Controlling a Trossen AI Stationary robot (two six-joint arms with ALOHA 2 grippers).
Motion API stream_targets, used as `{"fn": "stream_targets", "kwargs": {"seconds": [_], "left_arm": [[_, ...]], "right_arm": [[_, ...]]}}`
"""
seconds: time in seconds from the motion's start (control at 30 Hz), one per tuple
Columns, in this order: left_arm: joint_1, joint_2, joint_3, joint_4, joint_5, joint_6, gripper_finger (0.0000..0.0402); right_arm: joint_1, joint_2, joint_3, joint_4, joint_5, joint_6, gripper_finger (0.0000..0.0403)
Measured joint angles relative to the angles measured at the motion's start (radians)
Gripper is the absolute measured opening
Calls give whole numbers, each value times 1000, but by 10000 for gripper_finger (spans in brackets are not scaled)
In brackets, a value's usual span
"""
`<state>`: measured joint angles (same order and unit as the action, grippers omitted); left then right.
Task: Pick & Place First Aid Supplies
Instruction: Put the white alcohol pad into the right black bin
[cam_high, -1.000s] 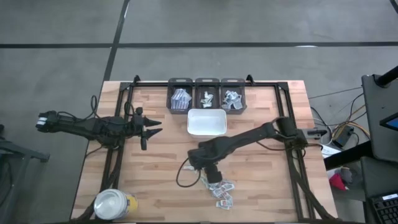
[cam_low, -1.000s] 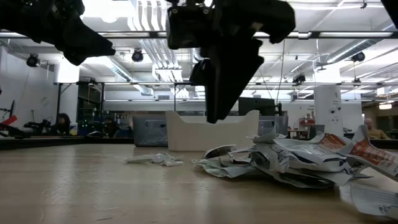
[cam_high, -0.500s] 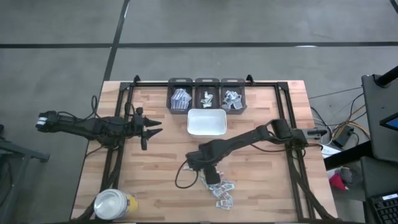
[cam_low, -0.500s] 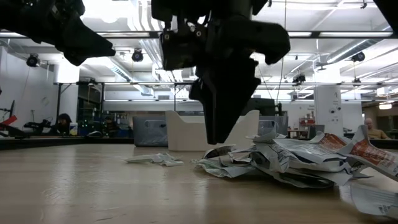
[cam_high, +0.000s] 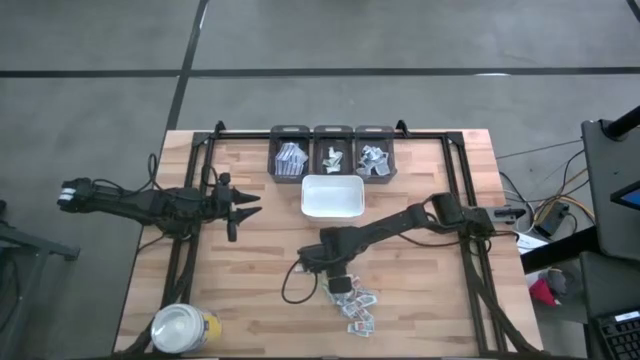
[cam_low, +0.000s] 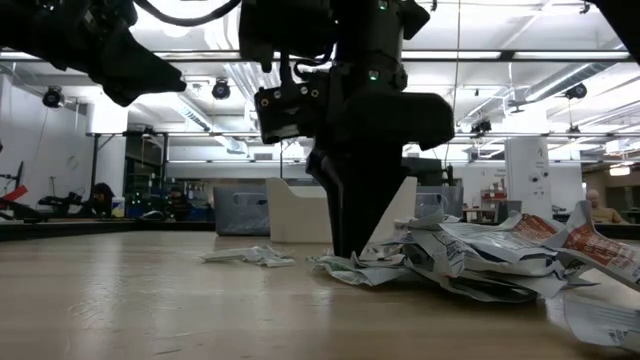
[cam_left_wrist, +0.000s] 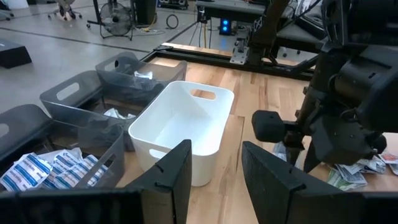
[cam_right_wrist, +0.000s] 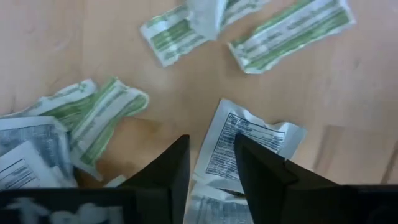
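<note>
1. Right claw (cam_high: 338, 281) is down at the tabletop (cam_high: 250, 260), at the far edge of the loose pile of first aid packets (cam_high: 355, 305). In the low view its fingers (cam_low: 352, 215) reach the wood right by the pile's edge.
2. In the right wrist view the fingers (cam_right_wrist: 168, 168) are apart w/ a narrow gap, straddling one white packet w/ grey print (cam_right_wrist: 239, 146) lying flat on the wood. Closing, nothing gripped yet; can't tell if the tips touch it.
3. Other packets nearby: green-print ones (cam_right_wrist: 99, 118) beside it, more (cam_right_wrist: 286, 34) further off.
4. Left claw (cam_high: 243, 205) hangs over the left part of the tabletop, well apart from the pile, fingers spread, holding nothing.
5. White tray (cam_high: 332, 196) sits mid-tabletop, just in front of three dark bins. The left wrist view shows its inside bare (cam_left_wrist: 186, 124).
6. Left bin (cam_high: 289, 153): blue/white packets. Middle bin (cam_high: 333, 152): a few white bits. Right bin (cam_high: 375, 154): crumpled white/grey packets.
7. Yellow jar w/ white lid (cam_high: 183, 328) stands at the near left corner, away from everything else.
8. Low view: one stray packet (cam_low: 248, 256) lies apart from the main heap (cam_low: 480, 255).
</note>
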<state>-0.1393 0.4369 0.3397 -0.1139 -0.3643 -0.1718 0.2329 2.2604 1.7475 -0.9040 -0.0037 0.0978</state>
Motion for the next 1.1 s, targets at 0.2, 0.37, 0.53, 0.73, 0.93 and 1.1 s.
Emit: {"fn": "stream_targets", "kwargs": {"seconds": [0.2, 0.37, 0.53, 0.73, 0.93, 1.1], "left_arm": [[0, 4, 0, 0, 0, 0, 136], [0, 4, 0, 0, 0, 0, 136], [0, 4, 0, 0, 0, 0, 136], [0, 4, 0, 0, 0, 0, 136], [0, 4, 0, 0, 0, 1, 136], [0, 4, 0, 0, 0, 1, 136]], "right_arm": [[3, 37, 4, 5, 7, 11, 91], [7, 58, 4, 7, 8, 18, 64], [8, 59, 4, 13, 26, 18, 40], [8, 59, 21, 0, 27, -1, 22], [7, 60, 119, -101, 31, -53, 9], [-8, 54, 250, -236, -23, -142, 8]]}}
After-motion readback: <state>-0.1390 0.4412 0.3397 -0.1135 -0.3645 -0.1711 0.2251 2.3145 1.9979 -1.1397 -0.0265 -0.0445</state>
